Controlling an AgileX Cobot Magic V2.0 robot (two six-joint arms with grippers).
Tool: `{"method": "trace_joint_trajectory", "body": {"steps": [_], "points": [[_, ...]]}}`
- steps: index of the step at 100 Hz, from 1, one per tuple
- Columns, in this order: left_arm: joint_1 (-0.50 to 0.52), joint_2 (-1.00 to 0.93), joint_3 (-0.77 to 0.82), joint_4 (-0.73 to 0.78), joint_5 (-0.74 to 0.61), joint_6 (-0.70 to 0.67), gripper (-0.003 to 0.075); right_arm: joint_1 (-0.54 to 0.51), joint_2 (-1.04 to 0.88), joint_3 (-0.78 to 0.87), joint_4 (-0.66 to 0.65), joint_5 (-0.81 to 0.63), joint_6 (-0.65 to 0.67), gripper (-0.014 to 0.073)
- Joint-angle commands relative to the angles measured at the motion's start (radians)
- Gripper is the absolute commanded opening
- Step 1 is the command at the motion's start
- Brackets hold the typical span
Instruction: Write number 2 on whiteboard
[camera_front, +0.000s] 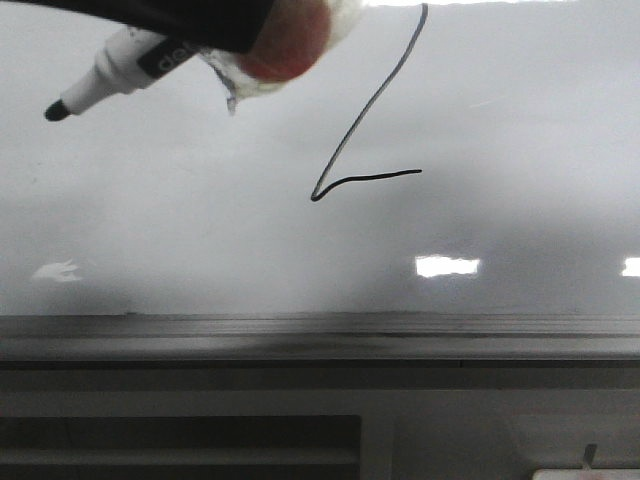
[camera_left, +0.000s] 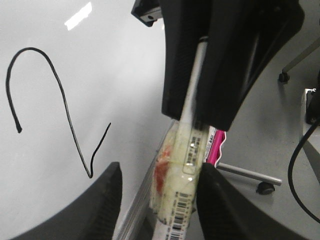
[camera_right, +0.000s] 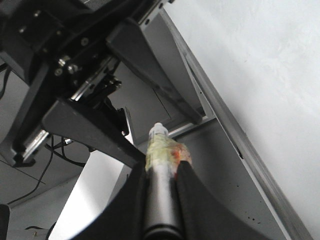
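The number 2 is a thin black line on the whiteboard, with its top cut off by the upper edge of the front view. It shows whole in the left wrist view. My right gripper is shut on a marker wrapped in yellowish, red-stained tape. In the front view my left gripper is at the top left, and the marker points its black tip down-left, well left of the 2. My left gripper is open, with the marker between its fingers.
A grey metal ledge runs along the board's lower edge, with a slatted panel below it. A chair base with castors and a black cable are on the floor beside the board.
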Motion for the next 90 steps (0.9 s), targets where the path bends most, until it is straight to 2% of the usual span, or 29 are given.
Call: {"method": "trace_joint_trajectory", "body": {"steps": [1,17,24,47,64,71,90], "points": [[-0.005,-0.002,-0.036,-0.003,-0.058,-0.007,0.0312,-0.007,-0.012,-0.037,0.059,0.027,-0.007,-0.0046],[-0.005,0.002,-0.036,-0.008,-0.060,-0.007,0.0310,-0.007,-0.012,-0.037,0.059,0.023,-0.007,-0.0046],[-0.005,0.002,-0.036,-0.008,-0.062,-0.007,0.0274,-0.007,-0.012,-0.037,0.059,0.023,-0.007,-0.0046],[-0.005,0.002,-0.036,-0.008,-0.060,-0.007,-0.0022,-0.007,-0.012,-0.037,0.070,0.020,-0.007,-0.0046],[-0.005,0.002,-0.036,-0.005,-0.058,-0.007,-0.0020,-0.007,-0.012,-0.037,0.098,0.001,-0.007,-0.0028],[-0.005,0.002,-0.036,-0.005,-0.058,-0.007,-0.0020,-0.007,-0.012,-0.037,0.096,0.012,-0.007,0.0050],[-0.005,0.002,-0.036,-0.011,-0.058,-0.013,-0.0020,-0.007,-0.014,-0.037,0.096,-0.049,0.032,0.0439]]}}
